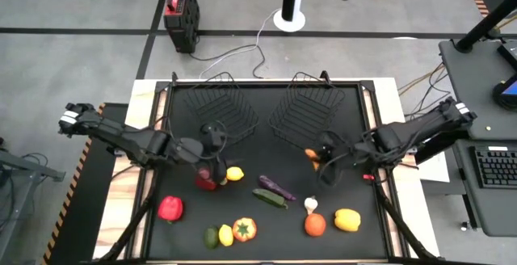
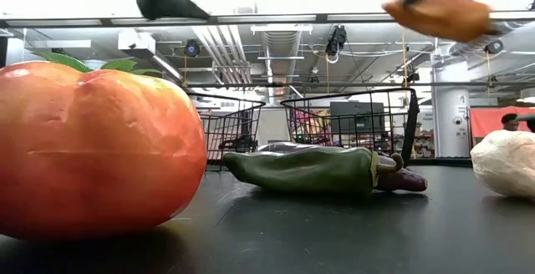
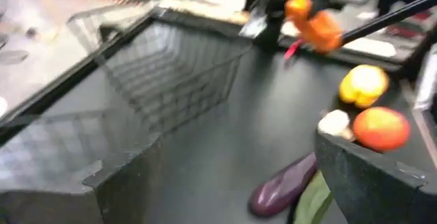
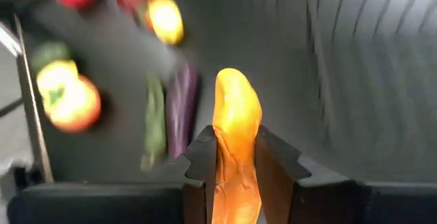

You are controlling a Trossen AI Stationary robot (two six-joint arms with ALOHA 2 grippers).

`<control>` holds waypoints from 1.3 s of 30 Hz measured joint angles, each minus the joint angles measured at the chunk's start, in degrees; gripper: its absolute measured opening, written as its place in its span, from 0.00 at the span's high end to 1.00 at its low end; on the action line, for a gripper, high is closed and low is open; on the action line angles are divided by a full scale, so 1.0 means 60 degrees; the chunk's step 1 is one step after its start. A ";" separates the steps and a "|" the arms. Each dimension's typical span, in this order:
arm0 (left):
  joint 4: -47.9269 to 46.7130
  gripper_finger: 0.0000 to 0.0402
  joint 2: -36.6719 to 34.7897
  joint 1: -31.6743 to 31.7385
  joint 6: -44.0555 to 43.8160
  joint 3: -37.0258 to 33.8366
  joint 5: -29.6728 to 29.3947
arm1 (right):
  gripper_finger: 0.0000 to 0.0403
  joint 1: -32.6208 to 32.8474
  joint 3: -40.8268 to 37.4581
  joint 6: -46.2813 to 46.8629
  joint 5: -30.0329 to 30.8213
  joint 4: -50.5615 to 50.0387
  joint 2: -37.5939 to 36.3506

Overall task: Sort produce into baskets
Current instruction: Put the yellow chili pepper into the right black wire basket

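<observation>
The right gripper pinches a long orange carrot-like vegetable between its two dark fingers, holding it lifted off the black table mat, as the low view shows it hanging in the air; in the high view it sits just in front of the right black wire-mesh basket. The left gripper hovers above a dark red fruit beside a small yellow lemon, just in front of the left black wire-mesh basket; its fingers stand spread apart with nothing between them. Both baskets look empty. On the mat lie a purple eggplant, a green cucumber, a white garlic bulb, a red-orange tomato, a yellow pepper, a red pepper and others. The step in hand looks like carrying the carrot to a basket; next it needs moving over the rim before the fingers part
</observation>
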 joint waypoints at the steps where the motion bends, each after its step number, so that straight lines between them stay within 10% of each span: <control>1: 0.0358 0.10 0.0039 -0.0021 0.0200 -0.0004 0.0028 | 0.83 0.0000 0.0168 -0.0558 0.0439 0.0273 0.0034; 8: 0.2877 0.10 0.0549 -0.0131 0.1571 -0.0008 0.0093 | 0.83 -0.0321 0.1234 -0.4172 0.3704 0.1616 0.0510; 14: 0.3187 0.10 0.0559 -0.0186 0.1814 -0.0011 0.0097 | 0.83 -0.1917 0.2077 -0.5879 0.3951 0.1567 0.1175; 27: 0.2691 0.10 0.0246 -0.0274 0.1674 -0.0023 -0.0111 | 0.83 -0.6658 0.3002 -0.6833 -0.0203 -0.0558 0.3105; 39: 0.2440 0.10 0.0242 -0.0274 0.1399 -0.0044 -0.0180 | 0.83 -0.8394 0.2970 -0.8969 -0.1138 -0.0901 0.5150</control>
